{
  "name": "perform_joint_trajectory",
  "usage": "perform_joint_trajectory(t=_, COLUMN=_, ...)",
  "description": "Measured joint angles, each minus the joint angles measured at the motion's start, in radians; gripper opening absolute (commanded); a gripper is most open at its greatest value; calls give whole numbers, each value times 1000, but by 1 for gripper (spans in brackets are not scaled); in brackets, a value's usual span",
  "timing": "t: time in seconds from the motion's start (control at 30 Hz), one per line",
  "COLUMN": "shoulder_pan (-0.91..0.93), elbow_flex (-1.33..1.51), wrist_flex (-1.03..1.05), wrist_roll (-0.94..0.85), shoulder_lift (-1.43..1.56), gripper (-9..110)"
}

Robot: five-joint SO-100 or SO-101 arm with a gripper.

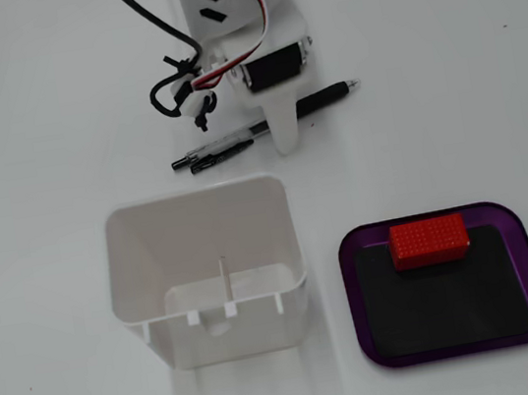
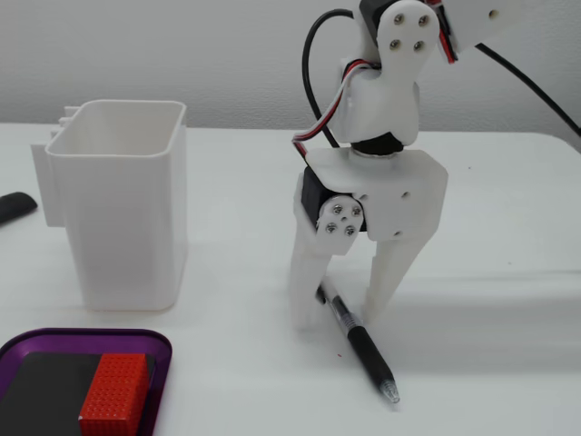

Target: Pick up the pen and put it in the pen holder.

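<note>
Claw (image 2: 340,318): white, two fingers, pointing down at desk (image 2: 508,272); fingers spread, one each side of pen (image 2: 368,356), tips at or near desk surface. Not closed on pen; contact w/ barrel can't be told. In the top-down fixed view, one finger (image 1: 284,125) crosses over pen's mid barrel; other finger hidden under arm body.

Arm: white, black servo, red/white/black wires; enters from top edge in the top-down fixed view.

Pen (image 1: 324,98): flat on desk, diagonal. Black grip + silver tip toward right in the top-down view, clip/button end toward left. In the side fixed view tip points to lower right, near camera.

Holder (image 1: 205,271): white box, upright, open top, thin divider inside, tabs on one rim. Just below pen in the top-down view; left of claw in the side view (image 2: 118,204), apart from both.

Tray (image 1: 454,338): purple rim, black inside, right of holder. Holds red block (image 1: 428,239) at its top edge.

Desk: white.
</note>
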Motion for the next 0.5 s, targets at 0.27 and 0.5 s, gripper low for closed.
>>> perform_joint_trajectory(t=0.27, shoulder_pan=38, elbow_flex=-6, wrist_flex=-9, wrist_roll=-67, shoulder_lift=-9, gripper=17)
perform_joint_trajectory(t=0.5, shoulder_pan=71, elbow_flex=-6, wrist_flex=-11, wrist_roll=-94, shoulder_lift=-12, gripper=3)
